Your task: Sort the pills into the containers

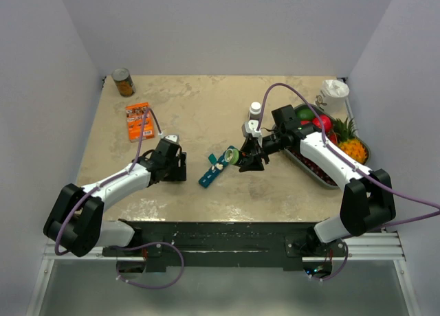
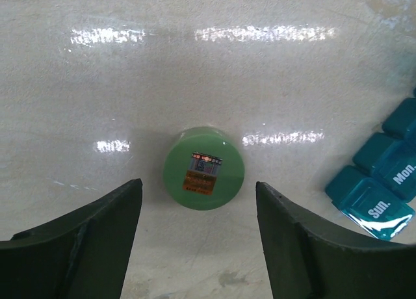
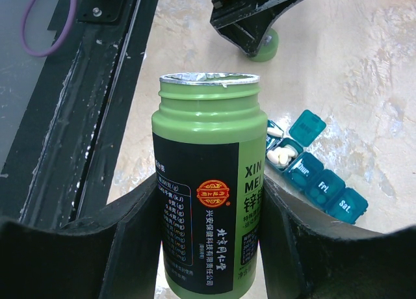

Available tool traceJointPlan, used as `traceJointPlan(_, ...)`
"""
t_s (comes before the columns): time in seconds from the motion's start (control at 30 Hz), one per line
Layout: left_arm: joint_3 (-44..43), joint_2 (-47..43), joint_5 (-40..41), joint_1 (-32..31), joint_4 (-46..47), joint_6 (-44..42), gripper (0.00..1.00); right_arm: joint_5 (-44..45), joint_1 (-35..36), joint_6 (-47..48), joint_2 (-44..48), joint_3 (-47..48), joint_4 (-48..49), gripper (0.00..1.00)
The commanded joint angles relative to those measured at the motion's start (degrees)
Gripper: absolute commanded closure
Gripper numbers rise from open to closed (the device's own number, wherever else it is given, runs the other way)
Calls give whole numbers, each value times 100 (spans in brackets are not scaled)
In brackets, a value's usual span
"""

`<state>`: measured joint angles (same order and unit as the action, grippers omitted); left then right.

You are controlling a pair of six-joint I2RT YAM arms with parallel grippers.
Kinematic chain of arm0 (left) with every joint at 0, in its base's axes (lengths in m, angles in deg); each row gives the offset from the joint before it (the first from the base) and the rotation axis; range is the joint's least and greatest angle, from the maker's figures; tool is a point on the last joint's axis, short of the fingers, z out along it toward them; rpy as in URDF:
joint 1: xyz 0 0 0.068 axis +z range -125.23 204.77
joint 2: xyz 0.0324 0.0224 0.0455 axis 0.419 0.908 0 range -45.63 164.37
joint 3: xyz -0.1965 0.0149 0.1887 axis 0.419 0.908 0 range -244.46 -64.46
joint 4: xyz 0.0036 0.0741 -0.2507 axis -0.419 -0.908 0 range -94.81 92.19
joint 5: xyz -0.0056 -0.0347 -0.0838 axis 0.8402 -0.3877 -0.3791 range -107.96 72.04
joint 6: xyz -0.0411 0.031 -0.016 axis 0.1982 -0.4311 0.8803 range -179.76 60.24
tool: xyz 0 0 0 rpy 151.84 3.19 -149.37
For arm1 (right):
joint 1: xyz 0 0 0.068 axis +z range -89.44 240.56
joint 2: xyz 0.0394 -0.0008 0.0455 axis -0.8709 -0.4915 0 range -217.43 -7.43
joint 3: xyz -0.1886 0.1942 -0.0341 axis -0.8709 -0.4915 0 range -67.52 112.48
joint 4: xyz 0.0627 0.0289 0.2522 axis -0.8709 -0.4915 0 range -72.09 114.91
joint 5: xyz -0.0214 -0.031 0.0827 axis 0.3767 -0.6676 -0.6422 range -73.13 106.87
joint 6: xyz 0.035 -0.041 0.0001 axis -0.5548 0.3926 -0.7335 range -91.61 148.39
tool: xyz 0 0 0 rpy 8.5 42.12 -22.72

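Gripping a green bottle mid-frame in the right hand, containers lower right; held left hand open, flanking a green cap.

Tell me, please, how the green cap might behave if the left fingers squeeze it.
The green cap looks small plastic, so probably light. Lying flat on the glossy table, it may slide rather than roll. Its round rim could slip.
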<state>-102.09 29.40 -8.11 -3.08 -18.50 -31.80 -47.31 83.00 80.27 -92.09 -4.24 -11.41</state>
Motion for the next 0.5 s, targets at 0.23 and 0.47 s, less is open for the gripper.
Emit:
traceJointPlan(0.23,-298,390,255,-53,197,-107,31,-191,-11,-2,178,17,107,98)
traceJointPlan(0.47,-342,478,228,-62,276,-142,31,-182,-11,15,178,17,107,98)
